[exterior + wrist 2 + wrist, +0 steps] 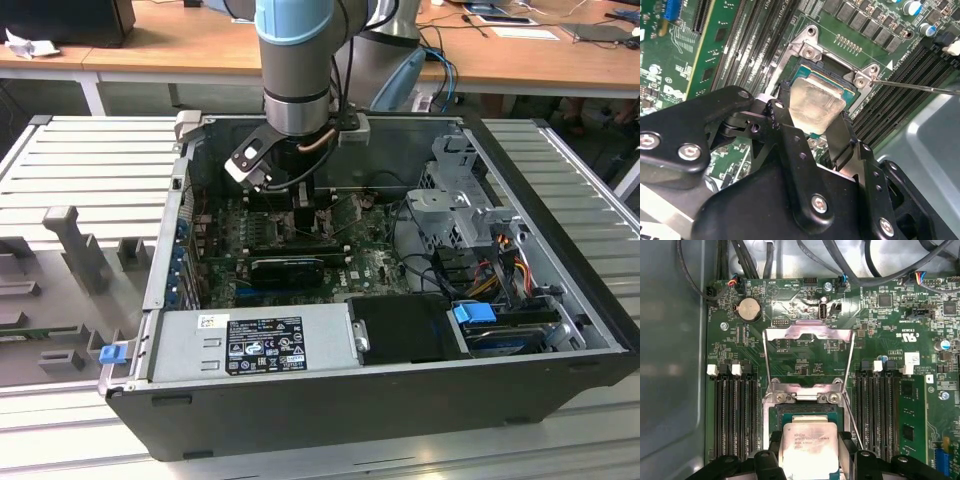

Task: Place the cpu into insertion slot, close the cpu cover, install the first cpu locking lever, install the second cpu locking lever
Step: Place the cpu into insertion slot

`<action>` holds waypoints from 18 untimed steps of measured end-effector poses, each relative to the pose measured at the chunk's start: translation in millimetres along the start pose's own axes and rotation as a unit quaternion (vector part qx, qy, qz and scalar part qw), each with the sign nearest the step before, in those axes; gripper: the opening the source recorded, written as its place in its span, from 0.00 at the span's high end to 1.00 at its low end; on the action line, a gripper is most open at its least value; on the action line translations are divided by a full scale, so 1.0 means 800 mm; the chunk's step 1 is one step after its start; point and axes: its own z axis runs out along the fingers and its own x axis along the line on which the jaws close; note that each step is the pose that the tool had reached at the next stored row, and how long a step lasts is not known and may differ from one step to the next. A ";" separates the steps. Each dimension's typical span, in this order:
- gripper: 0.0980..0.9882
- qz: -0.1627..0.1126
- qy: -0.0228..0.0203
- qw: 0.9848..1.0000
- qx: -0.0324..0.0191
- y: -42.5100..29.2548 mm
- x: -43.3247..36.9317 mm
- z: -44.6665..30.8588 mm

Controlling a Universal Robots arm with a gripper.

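My gripper (815, 111) (809, 452) is shut on the cpu (818, 102) (808, 447), a pale tan-silver square chip, with one black finger against each of two opposite edges. The chip sits directly over the insertion slot (829, 70) (805, 411), a dark square socket with a silver rim on the green board; whether it rests in the socket I cannot tell. The cpu cover (809, 330) stands swung open beyond the socket, hinged at its far edge. A thin wire locking lever (920, 87) (854, 422) sticks out loose beside the socket. In the exterior view the arm (295, 95) reaches down into the open computer case.
Long black memory slots (735, 410) (880, 405) flank the socket on both sides. A coin battery (750, 309) and cables (765, 255) lie beyond the cover. In the case (330, 405) sit a black expansion card (290, 268), a power supply (250, 340) and drive cages (460, 215).
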 end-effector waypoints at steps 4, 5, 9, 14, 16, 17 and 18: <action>0.52 0.000 0.000 1.000 0.000 0.0004 0.001 0.0033; 0.52 0.000 0.000 1.000 0.000 0.0005 0.002 0.0041; 0.52 0.000 0.000 1.000 0.000 0.0006 0.002 0.0083; 0.52 0.000 0.000 1.000 0.000 0.0007 0.002 0.0098; 0.52 0.000 0.000 1.000 0.000 0.0007 0.002 0.0099; 0.51 0.000 0.000 1.000 0.000 0.0007 0.002 0.0099; 0.43 0.000 0.000 1.000 0.000 0.0007 0.002 0.0099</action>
